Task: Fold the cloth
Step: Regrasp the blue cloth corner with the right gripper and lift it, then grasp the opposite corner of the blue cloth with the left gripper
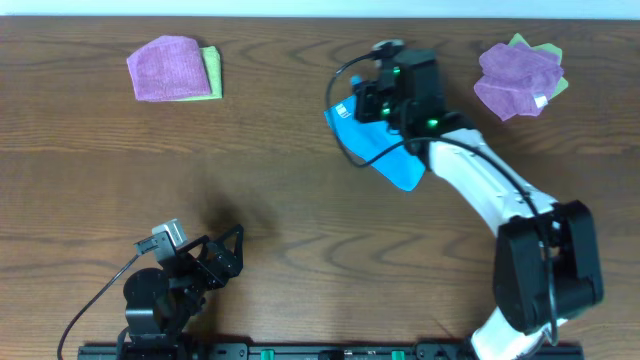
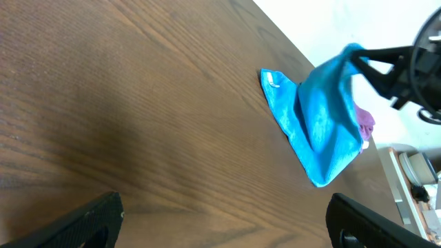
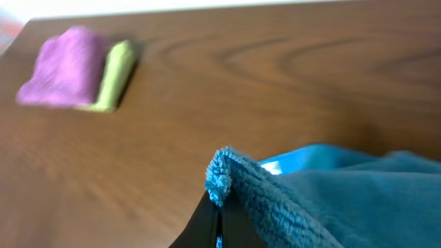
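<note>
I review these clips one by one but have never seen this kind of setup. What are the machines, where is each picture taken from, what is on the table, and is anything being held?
Two robot arms work at a wooden table. One picture looks down from above; the other two come from cameras on each arm's wrist. In the overhead view, the right gripper is shut on a corner of the blue cloth and lifts that part off the table; the rest lies on the wood. The right wrist view shows the pinched corner up close. The left gripper sits near the table's front edge, open and holding nothing. Two piles of purple and light green cloths lie at the back: one at the left, one at the right.
</note>
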You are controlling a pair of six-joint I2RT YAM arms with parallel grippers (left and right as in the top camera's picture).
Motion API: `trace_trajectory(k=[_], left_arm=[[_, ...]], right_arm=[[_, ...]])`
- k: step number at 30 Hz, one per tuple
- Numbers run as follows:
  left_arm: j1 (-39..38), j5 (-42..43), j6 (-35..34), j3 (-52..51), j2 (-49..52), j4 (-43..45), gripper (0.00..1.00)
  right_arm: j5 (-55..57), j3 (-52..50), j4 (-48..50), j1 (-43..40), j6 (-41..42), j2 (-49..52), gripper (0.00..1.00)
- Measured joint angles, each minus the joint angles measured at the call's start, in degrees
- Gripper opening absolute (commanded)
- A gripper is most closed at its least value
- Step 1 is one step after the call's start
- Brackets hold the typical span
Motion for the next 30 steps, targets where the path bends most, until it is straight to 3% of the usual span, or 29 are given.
trace_trajectory(k=[7,12,14,24,30], left_arm=[[0.0,-0.44,0.0,0.0,0.0,0.24,0.95],[0.0,-0.66,0.0,0.0,0.0,0.42,0.95],[0.0,-0.72,0.02,0.0,0.0,0.42,0.95],[0.0,-1.27,0.02,0.0,0.0,0.44,0.95],[0.0,-1.27,0.02,0.0,0.0,1.51,0.95]], right_arm=[[-4.98,4.11,-0.09,10.01,-0.33,0.42,0.05],[-8.37,4.37,-1.2,18.27,-1.92,3.19,0.38],[-10.64,4.37,-1.49,20.65,-3.21,5.16,0.58],[-13.81,4.35,-3.34,21.81,-5.03,6.51,0.58],[-12.94,4.35,-8.44,16.35,-2.99,6.27,0.57]])
